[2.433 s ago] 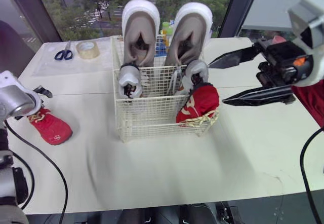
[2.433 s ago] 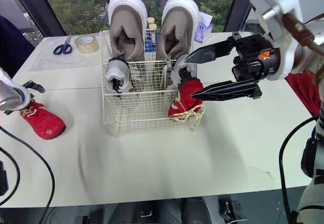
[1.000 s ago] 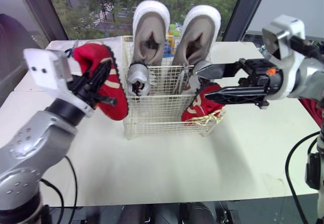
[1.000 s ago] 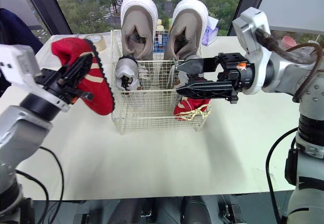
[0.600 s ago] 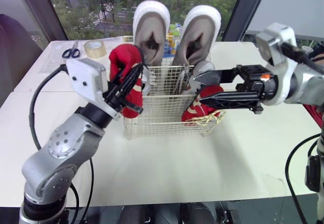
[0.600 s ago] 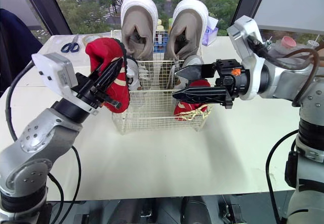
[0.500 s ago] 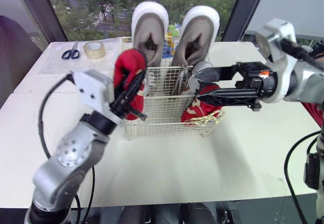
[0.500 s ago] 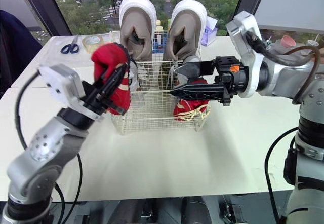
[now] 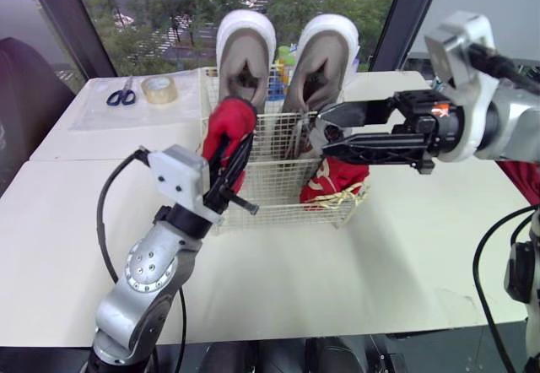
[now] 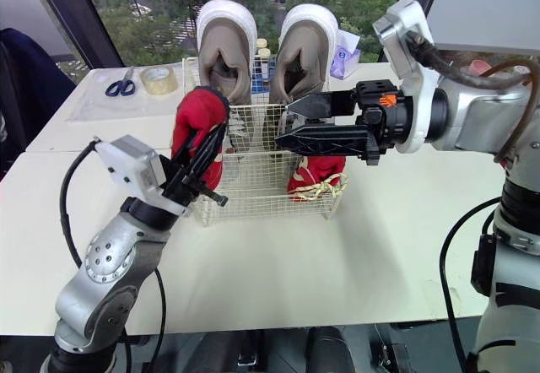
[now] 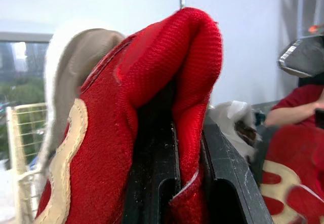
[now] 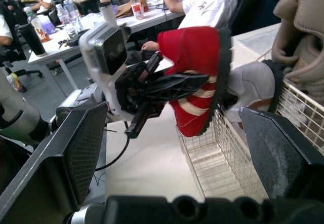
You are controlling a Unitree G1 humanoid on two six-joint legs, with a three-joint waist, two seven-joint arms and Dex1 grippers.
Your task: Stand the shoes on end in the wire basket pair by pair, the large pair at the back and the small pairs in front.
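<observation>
Left eye view: a red shoe (image 9: pixel 226 128) is pinched upright by the left gripper (image 9: pixel 239 149), the wire basket (image 9: pixel 278 204) just below it, likely for standing beside the second red shoe (image 9: pixel 337 177), above which the right gripper (image 9: pixel 327 130) is poised open.

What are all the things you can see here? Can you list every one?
basket: 1, white wire, table middle
big shoes: 2, beige-white, on end at basket's back
small shoes: 2, grey, before the big ones
red shoe: 1, basket's front right
held red shoe: 1, basket's front left corner
scissors: 1, blue, table's far left
tape: 1, tan, beside scissors
bottles: count unclear, behind basket
table: 1, white
left end effector: black, shut on held red shoe
right end effector: black, open, above red shoe
</observation>
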